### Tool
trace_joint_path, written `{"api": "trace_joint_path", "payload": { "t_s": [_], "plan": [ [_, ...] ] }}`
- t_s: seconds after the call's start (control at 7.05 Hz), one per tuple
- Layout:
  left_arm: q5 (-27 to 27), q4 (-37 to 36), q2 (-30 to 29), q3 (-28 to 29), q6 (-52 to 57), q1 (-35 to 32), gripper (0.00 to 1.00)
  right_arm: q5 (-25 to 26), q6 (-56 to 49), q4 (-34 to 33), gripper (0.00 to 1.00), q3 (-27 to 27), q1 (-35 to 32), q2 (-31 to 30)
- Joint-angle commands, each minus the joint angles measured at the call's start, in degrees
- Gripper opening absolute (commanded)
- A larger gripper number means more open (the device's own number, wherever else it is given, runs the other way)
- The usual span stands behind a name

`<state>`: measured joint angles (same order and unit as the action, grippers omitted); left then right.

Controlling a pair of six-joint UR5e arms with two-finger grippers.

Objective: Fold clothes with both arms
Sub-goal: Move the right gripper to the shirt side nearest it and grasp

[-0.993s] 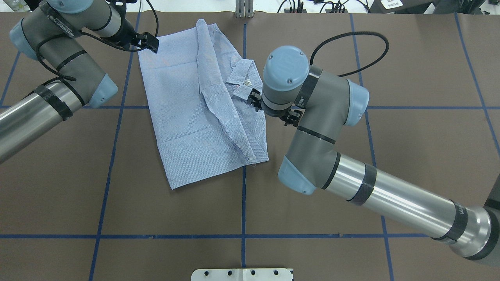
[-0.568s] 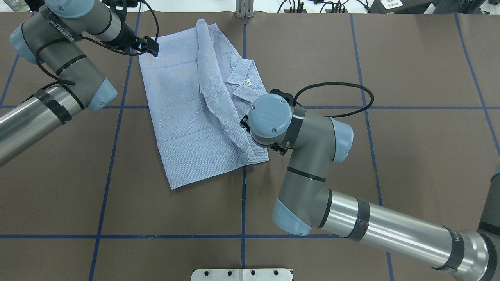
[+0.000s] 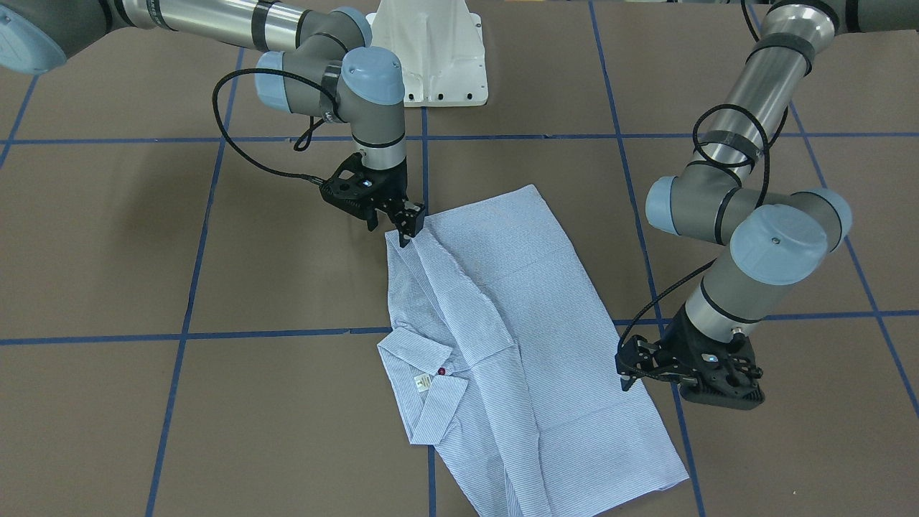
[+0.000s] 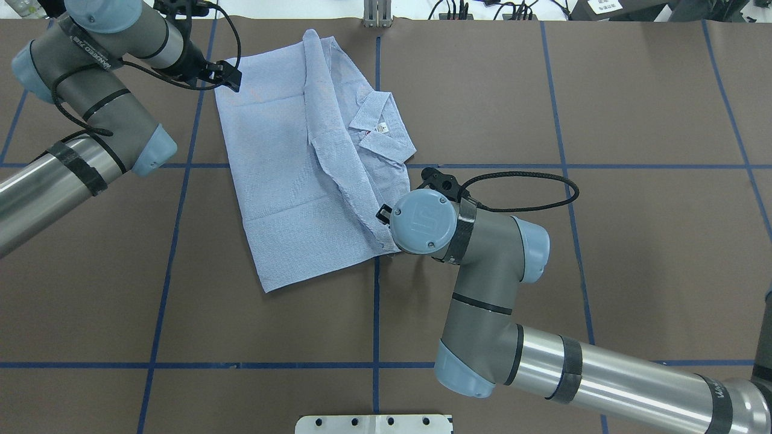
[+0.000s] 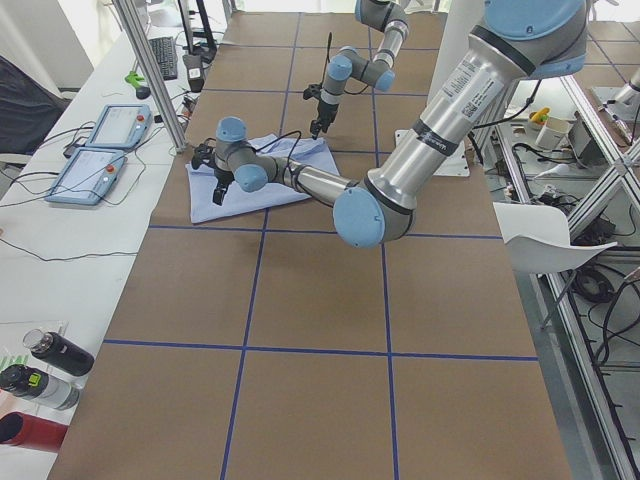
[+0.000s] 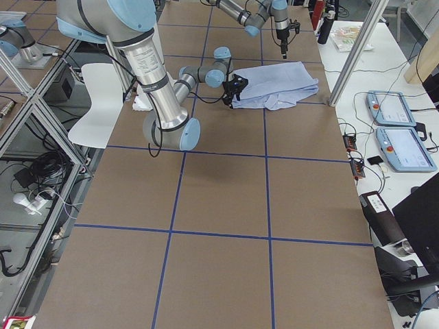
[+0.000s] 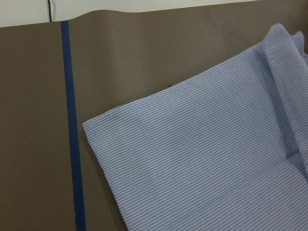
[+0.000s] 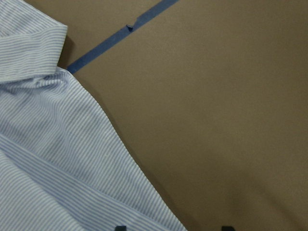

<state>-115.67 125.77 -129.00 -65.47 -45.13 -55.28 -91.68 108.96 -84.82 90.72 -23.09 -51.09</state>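
One shirt (image 3: 517, 323) lies folded; right claw (image 3: 391, 226) apart over its edge; left claw (image 3: 626, 375) alongside, state unclear.

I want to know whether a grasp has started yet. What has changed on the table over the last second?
The right gripper moved along the shirt's edge, from beside the collar toward the robot, to the shirt's near corner. It is open astride that edge, with nothing taken hold of. The left gripper barely shifted at the far corner. The shirt lies as before.
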Motion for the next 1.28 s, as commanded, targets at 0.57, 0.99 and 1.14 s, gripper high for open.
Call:
{"api": "trace_joint_path", "payload": {
  "t_s": [0.57,0.99,1.14],
  "plan": [
    [0.0,-0.1,0.2,-0.1,0.7,0.0,1.0,1.1,-0.4,-0.3,0.49,-0.6,1.2,0.2],
    [0.0,-0.1,0.2,-0.1,0.7,-0.1,1.0,2.9,-2.3,-0.5,0.48,-1.1,1.3,0.2],
    [0.0,-0.1,0.2,-0.1,0.7,-0.1,1.0,3.1,-2.6,-0.5,0.42,-1.4,1.3,0.2]
  ]
}}
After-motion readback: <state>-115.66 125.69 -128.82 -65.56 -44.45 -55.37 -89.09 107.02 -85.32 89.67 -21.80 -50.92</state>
